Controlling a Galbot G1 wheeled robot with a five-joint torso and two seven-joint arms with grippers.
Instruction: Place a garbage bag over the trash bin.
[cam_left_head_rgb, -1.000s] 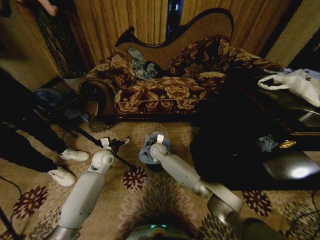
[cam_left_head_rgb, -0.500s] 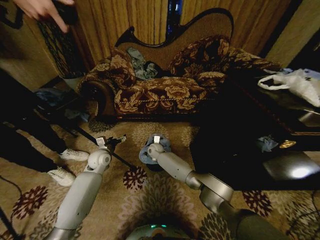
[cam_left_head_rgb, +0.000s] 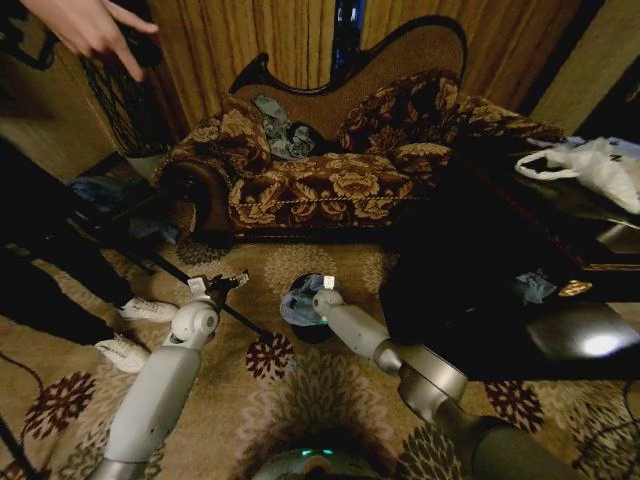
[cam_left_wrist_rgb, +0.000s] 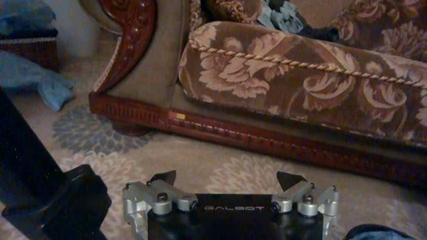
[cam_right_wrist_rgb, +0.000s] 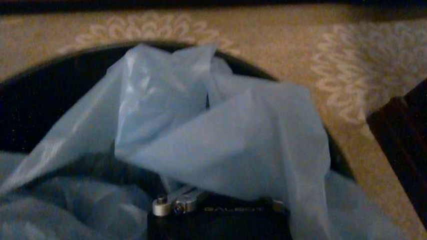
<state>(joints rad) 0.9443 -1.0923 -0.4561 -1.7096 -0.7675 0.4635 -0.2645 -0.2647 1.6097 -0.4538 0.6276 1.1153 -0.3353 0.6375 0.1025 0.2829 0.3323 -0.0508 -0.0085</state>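
Small black trash bin (cam_left_head_rgb: 305, 315) on the patterned carpet (cam_left_head_rgb: 300, 390), near the middle of the scene, in front of the floral sofa (cam_left_head_rgb: 320, 180); pale blue garbage bag (cam_left_head_rgb: 300, 300) bunched over its mouth, crumpled rather than spread. Right gripper (cam_left_head_rgb: 325, 288) down at the bin's right edge, buried in folds of film; from the right wrist view, garbage bag (cam_right_wrist_rgb: 220, 145) draped across the gripper body and the dark rim (cam_right_wrist_rgb: 40, 70) curving behind — fingers shut, cannot tell whether they are pinched on plastic. Left gripper (cam_left_wrist_rgb: 230, 187) low over the carpet to the left of the bin, facing the sofa front, fingers spread wide and holding nothing. Bag apparently only partly in, not yet stretched round the rim. Risks, as judged: thin glossy film likely to slip or tear if tugged from one side only; light bin liable to tip or slide on the carpet under a sideways pull; loose folds hiding the rim, so easy to miss the edge and leave the bag sagging inside — or to drag it out altogether when lifting clear.
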